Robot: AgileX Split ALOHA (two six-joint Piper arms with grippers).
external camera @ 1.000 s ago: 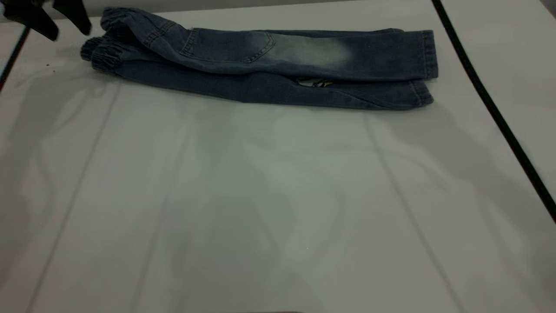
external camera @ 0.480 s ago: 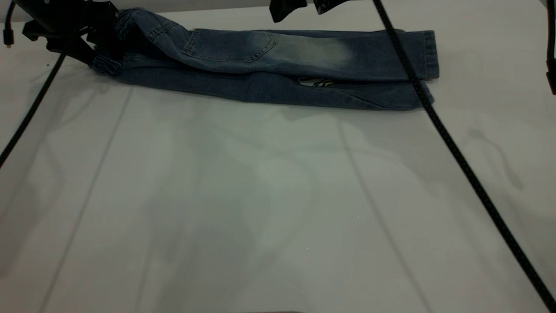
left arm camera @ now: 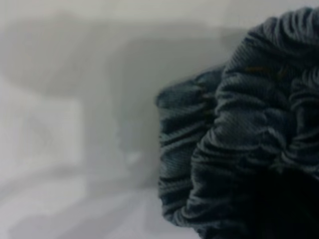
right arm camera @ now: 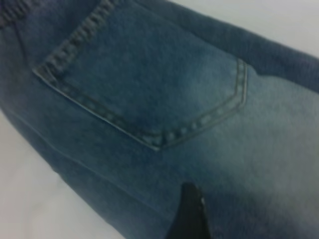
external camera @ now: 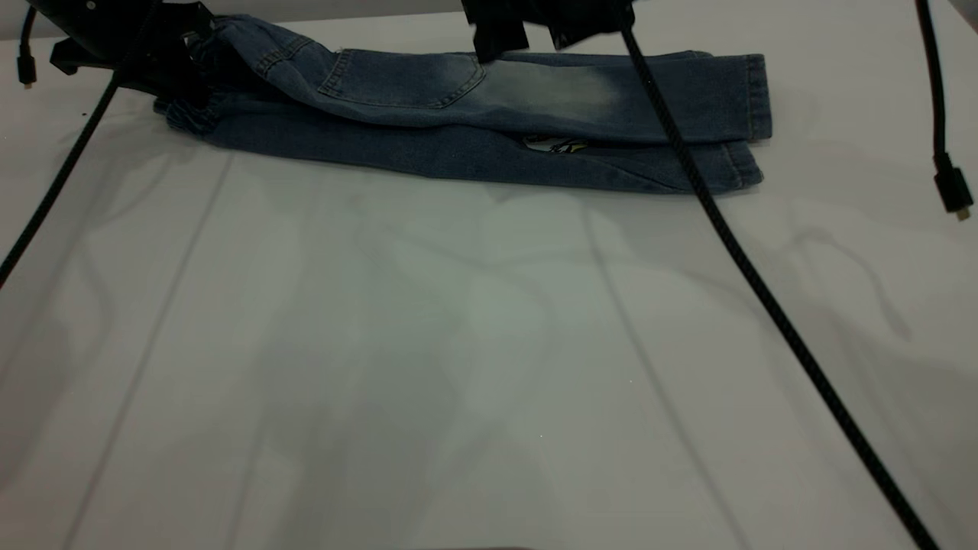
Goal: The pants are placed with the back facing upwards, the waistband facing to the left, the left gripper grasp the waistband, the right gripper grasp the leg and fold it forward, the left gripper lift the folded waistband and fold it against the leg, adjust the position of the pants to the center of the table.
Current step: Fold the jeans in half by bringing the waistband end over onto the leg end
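Pants [external camera: 474,114] lie folded lengthwise along the far edge of the table [external camera: 458,367] in the exterior view, toward 12 o'clock of the tabletop. The waistband [external camera: 191,107] points to 9 o'clock, the hems to 3 o'clock. The leg [external camera: 558,95] with the pale faded patch lies on top; the printed leg lies beneath it, with a small part of the print [external camera: 554,144] showing at the lower edge of the upper leg. One back pocket [external camera: 405,80] faces up.

The left gripper [external camera: 172,65] sits at the waistband end, at about 10 o'clock of the table, its dark body overlapping the bunched fabric. Whether its claw is clamped on the cloth cannot be told here. The right gripper [external camera: 527,38] hangs over the far side of the pants at 12 o'clock, just beyond the pocket and the faded patch; its two tips stand apart, with no cloth between them. A black cable [external camera: 764,298] runs from it across the table toward 5 o'clock. A second cable [external camera: 53,191] runs from the left arm toward 8 o'clock.

Left wrist view: the gathered elastic waistband [left arm camera: 239,149] fills one side, ruched in tight folds, with bare table [left arm camera: 65,124] beside it. No fingers are visible.

Right wrist view: the pocket [right arm camera: 149,79] with its stitched seam and the faded denim fill the frame. One dark fingertip [right arm camera: 189,214] shows above the cloth.
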